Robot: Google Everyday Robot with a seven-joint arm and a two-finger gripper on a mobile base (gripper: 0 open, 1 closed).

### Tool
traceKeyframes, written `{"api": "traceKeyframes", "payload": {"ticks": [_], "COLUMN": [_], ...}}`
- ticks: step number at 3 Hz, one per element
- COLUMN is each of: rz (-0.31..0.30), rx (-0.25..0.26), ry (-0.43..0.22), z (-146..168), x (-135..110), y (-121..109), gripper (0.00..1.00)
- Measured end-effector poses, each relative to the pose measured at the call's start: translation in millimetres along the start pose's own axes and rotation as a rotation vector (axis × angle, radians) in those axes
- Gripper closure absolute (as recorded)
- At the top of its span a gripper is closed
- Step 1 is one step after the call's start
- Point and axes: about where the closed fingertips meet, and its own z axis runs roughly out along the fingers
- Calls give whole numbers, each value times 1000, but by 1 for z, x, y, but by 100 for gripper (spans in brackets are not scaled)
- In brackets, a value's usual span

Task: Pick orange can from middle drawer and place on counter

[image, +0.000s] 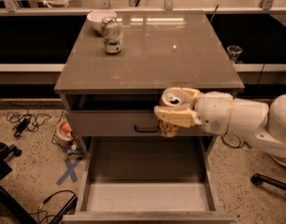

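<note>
The gripper (175,108) is clamped on the orange can (171,99), one pale finger wrapped across the can's front and the other behind it. The can stands upright with its long axis vertical and its silver top facing up. It hangs clear above the open middle drawer (147,197), just in front of the closed drawer front (110,123), towards the right end of the counter's front edge. The counter (152,50) lies behind and slightly above the can, whose top sits about level with the slab's front edge. My judgement is that the can must rise, then travel back over that edge. The green-and-white can (111,35) at the far left corner is well apart
</note>
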Motion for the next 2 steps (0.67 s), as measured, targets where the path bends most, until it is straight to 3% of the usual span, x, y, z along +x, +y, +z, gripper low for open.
{"api": "traceKeyframes", "payload": {"ticks": [1, 2], "rz": [5, 15], "rx": [46, 80], "ry": [-3, 8], "z": [3, 10], "x": [-34, -51], "y": [-56, -119], "gripper": [100, 100]}}
